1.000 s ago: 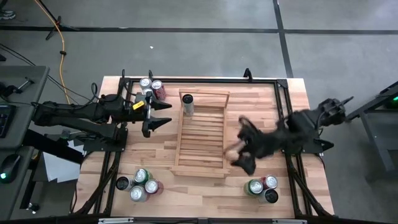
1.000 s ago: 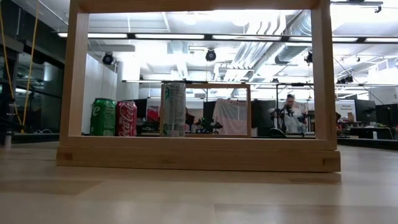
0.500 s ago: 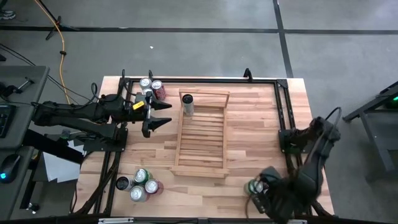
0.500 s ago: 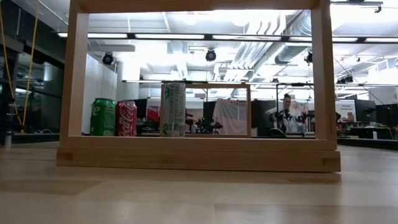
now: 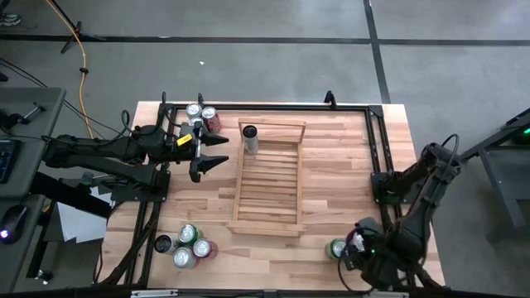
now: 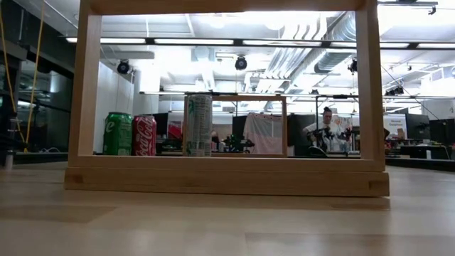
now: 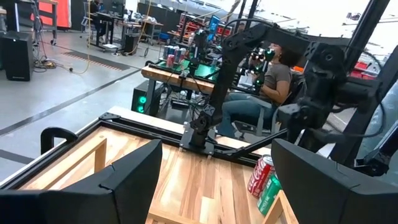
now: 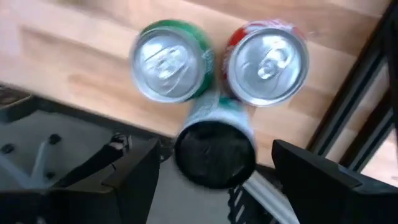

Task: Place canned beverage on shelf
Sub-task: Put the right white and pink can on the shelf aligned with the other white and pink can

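While your right gripper [image 8: 214,180] hangs over the three-can cluster at the table's near right corner, its fingers stand apart with nothing between them. Directly beneath the gap is the black-topped can [image 8: 214,149]; just beyond it, touching, stand the green can [image 8: 171,59] and the red can [image 8: 268,59]. From overhead only the green can of this group shows beside the arm.

One slim can [image 5: 249,137] already stands upright at the far left corner of the shelf [image 5: 269,194], well away from this gripper; the slats' other places show bare. Judged from this, one placement is done and a second pick is only at the approach stage: no can is gripped or lifted.

Your left gripper [image 5: 217,152] waits, fingers parted and empty, beside the shelf's left rail, with another can cluster [image 5: 201,116] just behind it. A third cluster [image 5: 190,245] sits at the near left, well clear of both tools.

What remains is the descent, closure, carry and release on the shelf.
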Motion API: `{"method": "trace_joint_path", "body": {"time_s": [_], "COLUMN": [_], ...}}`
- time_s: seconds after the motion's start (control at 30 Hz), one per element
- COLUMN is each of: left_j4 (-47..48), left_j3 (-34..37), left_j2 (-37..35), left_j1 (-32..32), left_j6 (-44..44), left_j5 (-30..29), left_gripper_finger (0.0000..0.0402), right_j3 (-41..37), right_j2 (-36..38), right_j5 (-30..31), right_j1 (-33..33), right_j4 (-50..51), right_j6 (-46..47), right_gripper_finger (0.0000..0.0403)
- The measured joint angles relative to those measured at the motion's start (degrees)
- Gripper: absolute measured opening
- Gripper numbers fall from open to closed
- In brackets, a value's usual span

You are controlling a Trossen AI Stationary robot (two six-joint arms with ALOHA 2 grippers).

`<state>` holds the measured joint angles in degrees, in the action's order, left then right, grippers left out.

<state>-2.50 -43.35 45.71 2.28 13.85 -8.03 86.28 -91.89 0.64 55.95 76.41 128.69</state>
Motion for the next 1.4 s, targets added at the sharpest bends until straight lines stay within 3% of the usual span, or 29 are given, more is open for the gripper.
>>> {"method": "trace_joint_path", "body": {"time_s": [0.43, 1.17, 1.4], "left_j4": [0.0, 0.0, 0.1], "left_j3": [0.0, 0.0, 0.0], "left_j2": [0.0, 0.0, 0.0], "left_j1": [0.0, 0.0, 0.0], "left_j6": [1.0, 1.0, 1.0], "left_j5": [0.0, -0.1, -0.1], "left_gripper_finger": [0.0294, 0.0294, 0.0294], "right_j3": [-1.9, -1.9, -1.9], "right_j2": [0.1, -6.0, -6.0], "right_j5": [-2.9, -5.3, -5.4], "right_j1": [-0.9, -0.9, -0.9], "right_j4": [-3.3, -4.3, -4.8], "right_j6": [-0.1, -0.8, -2.7], "right_gripper_finger": [0.0294, 0.0293, 0.0253]}}
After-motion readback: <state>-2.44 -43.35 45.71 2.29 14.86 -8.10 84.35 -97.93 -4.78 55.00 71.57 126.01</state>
